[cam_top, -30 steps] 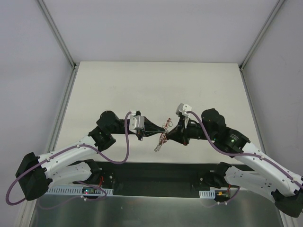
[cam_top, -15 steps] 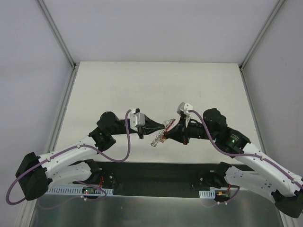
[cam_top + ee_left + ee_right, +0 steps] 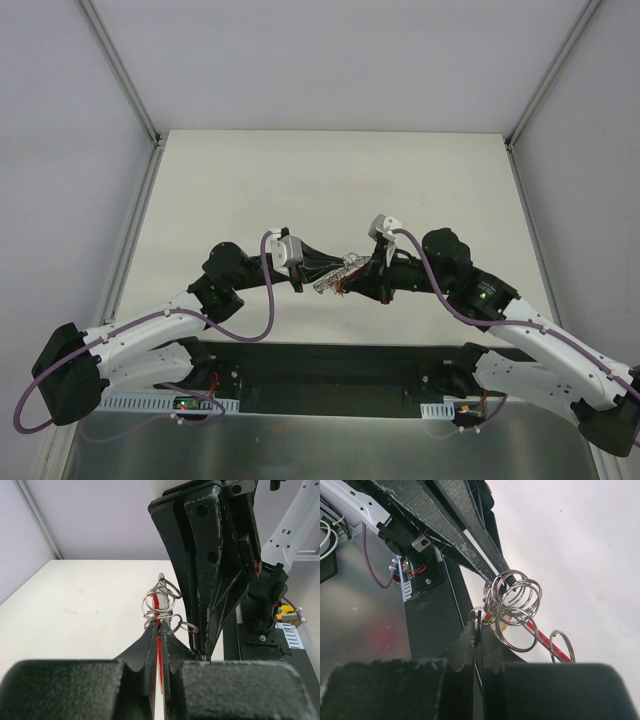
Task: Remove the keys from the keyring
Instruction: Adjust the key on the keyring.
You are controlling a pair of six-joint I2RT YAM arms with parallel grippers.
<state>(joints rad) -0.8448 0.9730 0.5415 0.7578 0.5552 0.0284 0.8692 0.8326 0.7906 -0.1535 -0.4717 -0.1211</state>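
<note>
Between the two arms, above the table, hangs the keyring (image 3: 340, 272). It is a tangle of silvery rings (image 3: 157, 602) carrying a red plastic piece (image 3: 546, 638). My left gripper (image 3: 160, 624) is shut on the rings, beside the red piece. My right gripper (image 3: 478, 626) is shut on a thin dark flat piece seen edge-on, apparently a key, which sits in a small ring (image 3: 479, 616) of the bunch. From above, the left gripper (image 3: 326, 272) and right gripper (image 3: 353, 278) meet tip to tip, and the keys (image 3: 327, 285) show as a pale jagged bunch under them.
The cream table (image 3: 330, 180) lies below, bounded by grey walls and metal corner posts (image 3: 120, 70). A dark base strip (image 3: 330, 365) with both arm mounts runs along the near edge. Purple cables (image 3: 268, 300) loop off both wrists.
The left gripper has shifted a little up the view and the right one a little to the left. The bunch, which hung down below them, has swung up a little but still slants down to the left.
</note>
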